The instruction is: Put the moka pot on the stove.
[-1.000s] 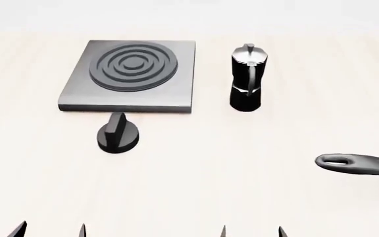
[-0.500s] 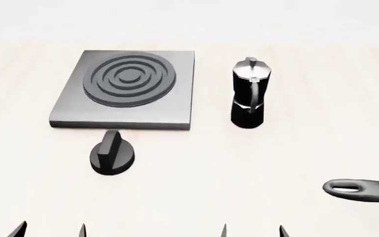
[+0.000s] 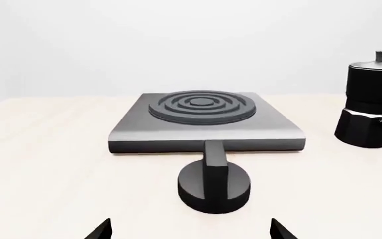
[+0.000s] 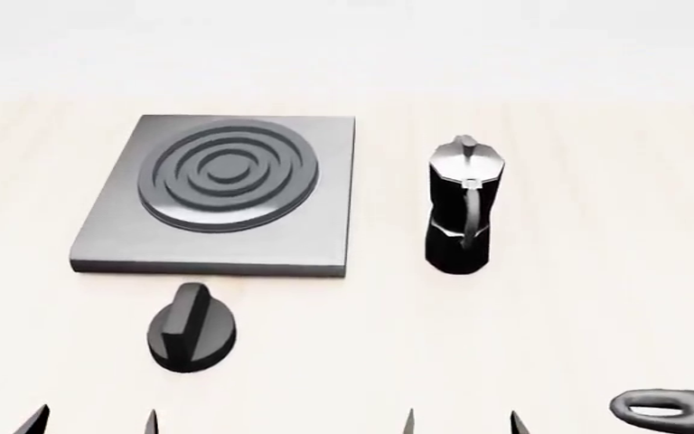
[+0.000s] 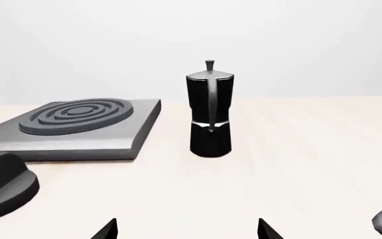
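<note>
Approach step is underway: small black faceted moka pot with silver lid (image 4: 462, 208) is standing upright centre-right, just beside the flat square brushed-grey stove plate (image 4: 311, 244), untouched. Right gripper (image 5: 187, 229) and left gripper (image 3: 191, 230) are both showing spread, empty fingertips at the bottom edge; next, the right one needs to be reaching for the pot's body.

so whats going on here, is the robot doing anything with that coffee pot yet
Not yet. The moka pot stands upright on the table, beside the stove and apart from it, and nothing is holding it. The burner rings are bare. The left gripper and right gripper show only their fingertips at the near edge, spread apart and empty. A round black knob sits in front of the stove.
</note>
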You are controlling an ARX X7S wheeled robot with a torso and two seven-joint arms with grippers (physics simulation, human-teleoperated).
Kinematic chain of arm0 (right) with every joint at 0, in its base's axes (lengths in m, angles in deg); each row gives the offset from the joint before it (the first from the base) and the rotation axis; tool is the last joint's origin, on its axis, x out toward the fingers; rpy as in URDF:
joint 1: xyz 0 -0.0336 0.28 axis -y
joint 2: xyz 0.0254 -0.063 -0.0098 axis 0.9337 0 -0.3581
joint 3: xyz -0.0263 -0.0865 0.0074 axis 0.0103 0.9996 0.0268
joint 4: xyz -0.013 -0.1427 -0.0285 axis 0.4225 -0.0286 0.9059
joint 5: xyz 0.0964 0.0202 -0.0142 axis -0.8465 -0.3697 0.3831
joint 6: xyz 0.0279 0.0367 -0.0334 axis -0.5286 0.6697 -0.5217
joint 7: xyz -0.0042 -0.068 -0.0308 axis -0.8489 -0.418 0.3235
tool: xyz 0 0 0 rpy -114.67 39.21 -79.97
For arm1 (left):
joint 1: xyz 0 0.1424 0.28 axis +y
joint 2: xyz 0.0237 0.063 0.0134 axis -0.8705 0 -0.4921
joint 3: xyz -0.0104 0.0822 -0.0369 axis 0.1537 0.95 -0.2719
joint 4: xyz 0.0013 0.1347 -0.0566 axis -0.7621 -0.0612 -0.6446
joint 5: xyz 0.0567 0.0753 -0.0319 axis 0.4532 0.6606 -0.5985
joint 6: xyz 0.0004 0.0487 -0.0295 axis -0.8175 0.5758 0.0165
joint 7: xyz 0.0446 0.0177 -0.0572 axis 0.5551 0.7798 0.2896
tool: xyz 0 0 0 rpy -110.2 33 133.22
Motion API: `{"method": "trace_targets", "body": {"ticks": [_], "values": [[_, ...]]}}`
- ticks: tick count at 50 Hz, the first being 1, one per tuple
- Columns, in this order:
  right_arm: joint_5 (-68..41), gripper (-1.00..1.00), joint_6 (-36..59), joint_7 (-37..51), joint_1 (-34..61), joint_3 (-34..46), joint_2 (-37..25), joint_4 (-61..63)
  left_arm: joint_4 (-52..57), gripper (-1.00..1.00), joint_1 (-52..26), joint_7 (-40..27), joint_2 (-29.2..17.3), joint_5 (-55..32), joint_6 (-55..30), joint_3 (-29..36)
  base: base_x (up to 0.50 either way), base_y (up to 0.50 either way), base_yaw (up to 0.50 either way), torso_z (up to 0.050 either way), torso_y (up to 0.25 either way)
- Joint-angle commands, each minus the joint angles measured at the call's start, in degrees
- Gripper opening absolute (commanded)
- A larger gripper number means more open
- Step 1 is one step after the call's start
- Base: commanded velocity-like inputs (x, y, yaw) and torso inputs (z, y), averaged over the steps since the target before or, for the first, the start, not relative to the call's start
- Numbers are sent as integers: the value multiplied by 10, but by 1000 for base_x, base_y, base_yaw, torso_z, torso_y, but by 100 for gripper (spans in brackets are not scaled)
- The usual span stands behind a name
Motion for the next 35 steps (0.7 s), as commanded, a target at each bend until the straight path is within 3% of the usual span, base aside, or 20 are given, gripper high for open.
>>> {"method": "trace_targets", "body": {"ticks": [1,35], "values": [[-4,100,-2,3,1,4,-3,-2,0,100,-1,-5,-4,-4,1,5,207,0,0,0,0],[-13,100,-7,14,-1,15,-12,0,-1,100,-3,-16,-14,-14,3,17,210,0,0,0,0]]}}
